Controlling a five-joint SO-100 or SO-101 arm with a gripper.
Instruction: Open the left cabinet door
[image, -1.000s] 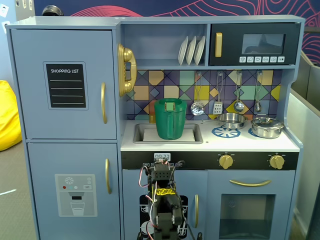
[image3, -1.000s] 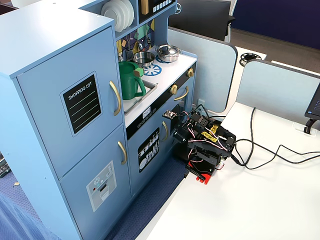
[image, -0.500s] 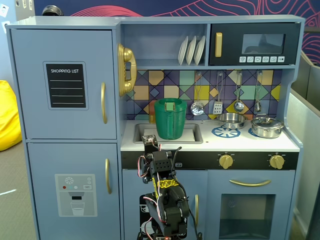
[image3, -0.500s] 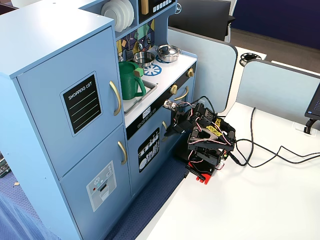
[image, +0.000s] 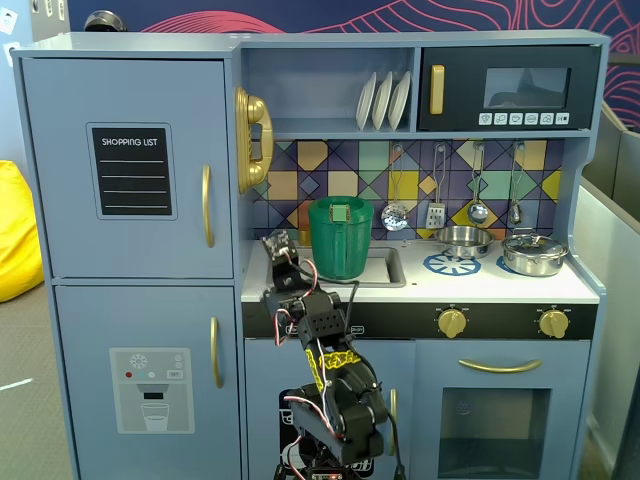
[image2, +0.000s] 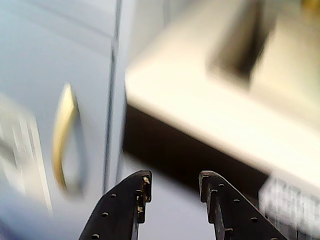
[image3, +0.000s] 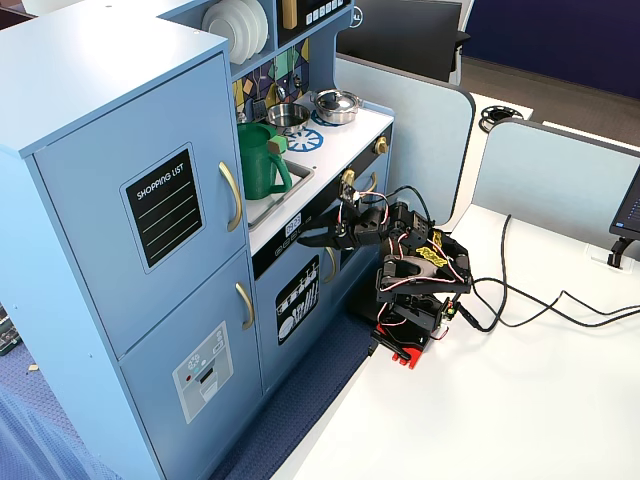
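Note:
The left cabinet door (image: 60, 170) is the upper blue-grey fridge door with a black "SHOPPING LIST" panel (image: 131, 170) and a vertical gold handle (image: 207, 205). It is shut, as the other fixed view (image3: 95, 200) also shows, with its handle (image3: 231, 197). My gripper (image: 277, 244) is open and empty, raised in front of the counter edge, right of and below that handle (image3: 304, 238). The blurred wrist view shows my open gripper (image2: 172, 181) and a gold handle (image2: 62, 140) that seems to be the lower door's.
The ice-dispenser door (image: 150, 380) sits below, with its own handle (image: 215, 352). A green pitcher (image: 340, 237) stands in the sink behind the gripper. A gold phone (image: 252, 138) hangs on the cabinet side. Cables (image3: 520, 300) lie on the white table (image3: 520, 400).

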